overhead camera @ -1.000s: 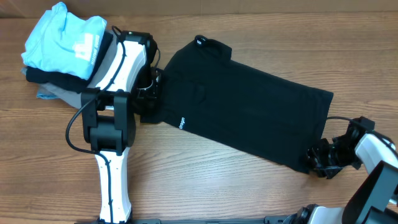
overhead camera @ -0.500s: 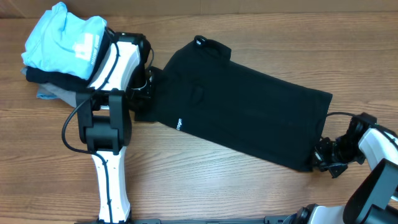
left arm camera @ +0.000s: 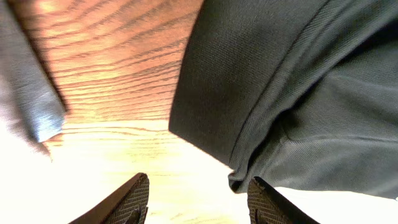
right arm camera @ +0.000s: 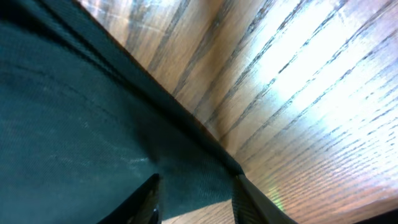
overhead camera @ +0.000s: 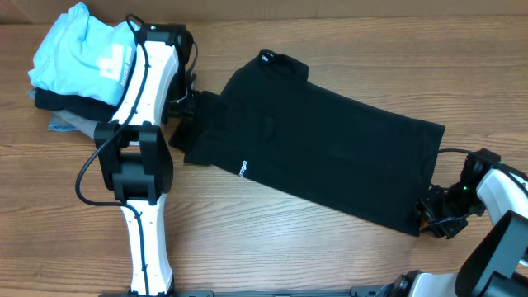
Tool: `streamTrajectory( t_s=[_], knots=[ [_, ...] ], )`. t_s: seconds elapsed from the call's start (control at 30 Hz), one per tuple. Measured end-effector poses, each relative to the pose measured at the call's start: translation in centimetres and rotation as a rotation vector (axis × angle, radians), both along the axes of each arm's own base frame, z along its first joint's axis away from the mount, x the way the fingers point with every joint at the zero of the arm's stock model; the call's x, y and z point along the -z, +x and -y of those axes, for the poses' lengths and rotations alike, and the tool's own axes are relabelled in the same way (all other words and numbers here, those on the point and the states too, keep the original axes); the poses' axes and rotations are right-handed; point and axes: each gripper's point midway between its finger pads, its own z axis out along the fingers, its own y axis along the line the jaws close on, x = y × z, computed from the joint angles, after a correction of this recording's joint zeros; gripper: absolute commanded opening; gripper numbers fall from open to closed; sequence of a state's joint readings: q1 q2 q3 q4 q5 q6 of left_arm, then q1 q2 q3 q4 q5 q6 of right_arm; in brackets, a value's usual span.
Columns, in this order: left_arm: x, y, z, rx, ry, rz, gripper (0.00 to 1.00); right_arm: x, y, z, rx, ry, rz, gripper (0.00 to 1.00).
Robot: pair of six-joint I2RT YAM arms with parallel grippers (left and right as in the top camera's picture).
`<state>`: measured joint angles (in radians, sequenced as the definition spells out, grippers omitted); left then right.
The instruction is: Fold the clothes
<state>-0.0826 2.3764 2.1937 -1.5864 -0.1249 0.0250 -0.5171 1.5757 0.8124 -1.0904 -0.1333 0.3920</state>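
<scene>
Left wrist view: my left pincer stands spread over the wooden table, the black polo shirt just ahead, nearest the right-hand finger. My right pincer, spread too, faces the shirt's edge just ahead.

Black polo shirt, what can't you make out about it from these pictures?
White logo: overhead, too small to read.
Left gripper: overhead, fingers mostly hidden by its arm.
Shirt hem at the right gripper: right wrist, cut off by the bottom edge.
</scene>
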Motion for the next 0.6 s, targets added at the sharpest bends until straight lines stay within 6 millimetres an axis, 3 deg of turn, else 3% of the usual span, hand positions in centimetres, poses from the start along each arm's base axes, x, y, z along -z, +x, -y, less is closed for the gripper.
streamTrajectory(
  t_s=[0.17, 0.27, 0.43, 0.6],
  knots=[
    [-2.9, 1.6, 0.2, 0.0, -0.008, 0.081, 0.54, -1.4, 1.9, 0.6, -0.004, -0.002, 0.054, 0.43],
    [-5.5, 3.3, 1.1, 0.002, -0.066, 0.181, 0.64, -3.2, 4.6, 1.0, -0.024, 0.015, 0.153, 0.47],
    [-10.0, 7.6, 6.0, 0.094, -0.287, 0.415, 0.69, -7.4, 9.6, 1.1, -0.099, 0.063, 0.375, 0.53],
    [-11.7, 10.0, 12.1, 0.225, -0.402, 0.553, 0.71, -11.4, 13.2, 0.8, -0.142, 0.105, 0.555, 0.54]
  ],
)
